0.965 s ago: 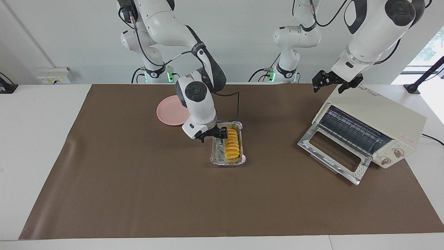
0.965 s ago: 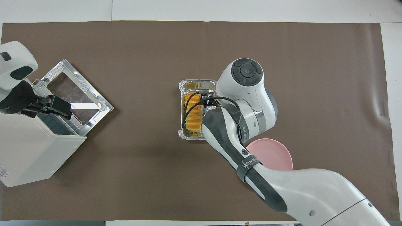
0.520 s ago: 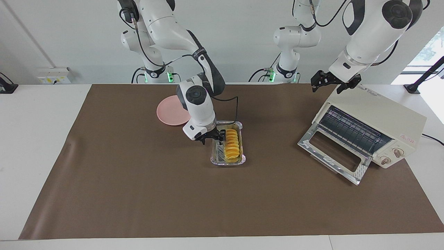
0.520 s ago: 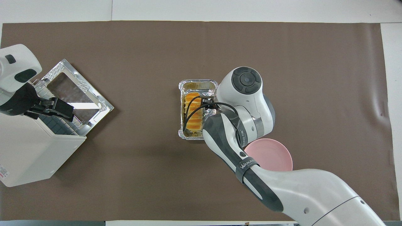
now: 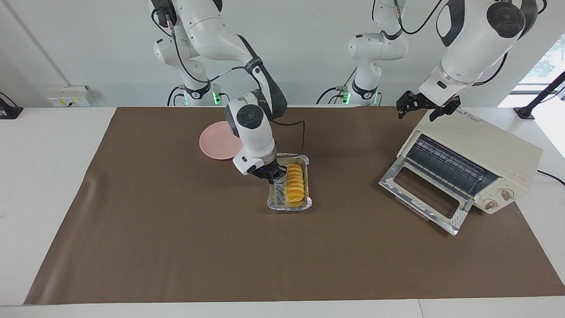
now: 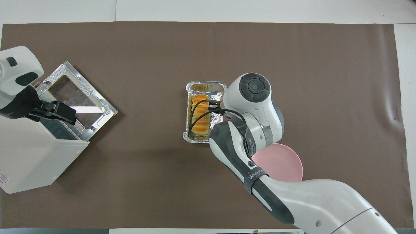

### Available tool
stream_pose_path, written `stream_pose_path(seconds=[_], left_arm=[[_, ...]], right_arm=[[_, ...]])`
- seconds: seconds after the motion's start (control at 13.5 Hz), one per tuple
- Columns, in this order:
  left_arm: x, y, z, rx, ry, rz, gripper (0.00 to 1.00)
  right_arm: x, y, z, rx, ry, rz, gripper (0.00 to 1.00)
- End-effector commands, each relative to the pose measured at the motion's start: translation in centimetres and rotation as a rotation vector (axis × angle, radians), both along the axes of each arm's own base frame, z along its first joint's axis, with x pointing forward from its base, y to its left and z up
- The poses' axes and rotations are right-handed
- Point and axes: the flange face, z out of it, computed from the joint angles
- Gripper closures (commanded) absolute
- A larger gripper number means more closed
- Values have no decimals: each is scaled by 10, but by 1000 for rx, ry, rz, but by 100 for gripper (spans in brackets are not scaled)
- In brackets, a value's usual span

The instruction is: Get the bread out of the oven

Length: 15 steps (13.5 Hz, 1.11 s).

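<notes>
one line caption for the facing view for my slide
Right gripper at the foil tray holding the bread; oven door open.

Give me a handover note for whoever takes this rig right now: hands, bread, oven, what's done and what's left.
Right hand: low at the crinkled silver foil tray, at the ridged golden-yellow bread; grip unclear.
Left hand: waiting in the air over the top of the cream-white toaster oven, holding nothing.
Bread: lying in the foil tray mid-mat, beside the round pink plate, which is nearer the robots.
Oven: glass door folded down, wire rack bare.
Done: bread out of the oven.
Left: possibly moving bread to the plate; door is open.
</notes>
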Motion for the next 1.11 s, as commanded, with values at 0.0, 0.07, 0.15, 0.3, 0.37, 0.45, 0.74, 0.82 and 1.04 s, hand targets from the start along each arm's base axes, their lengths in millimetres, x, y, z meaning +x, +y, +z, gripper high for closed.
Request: stream_pose_path(seconds=[0.0,0.07,0.15,0.3,0.37,0.45,0.74,0.82,1.04], left_arm=[[-6,4,1,14,-17,-8,0],[-6,5,1,14,-20,-6,0],[-6,5,4,14,-26,-3,0],[-8,5,10,11,-38,-3,0],[-9,5,14,12,-46,-3,0],[-10,6,15,10,-47,-1,0],[-10,6,15,11,-47,-1,0],[-10,6,15,11,-47,-1,0],[-10,7,15,12,-47,0,0]], right_arm=[[13,-33,24,24,0,-65,100],[26,-55,41,30,-5,-78,100],[35,-75,53,29,0,-54,100],[52,-139,74,72,-14,-15,100],[58,-171,77,102,-15,18,100],[62,-200,75,115,-20,54,100],[55,-265,52,149,-21,114,100],[51,-266,45,179,-15,120,100],[44,-270,31,184,-27,113,100]])
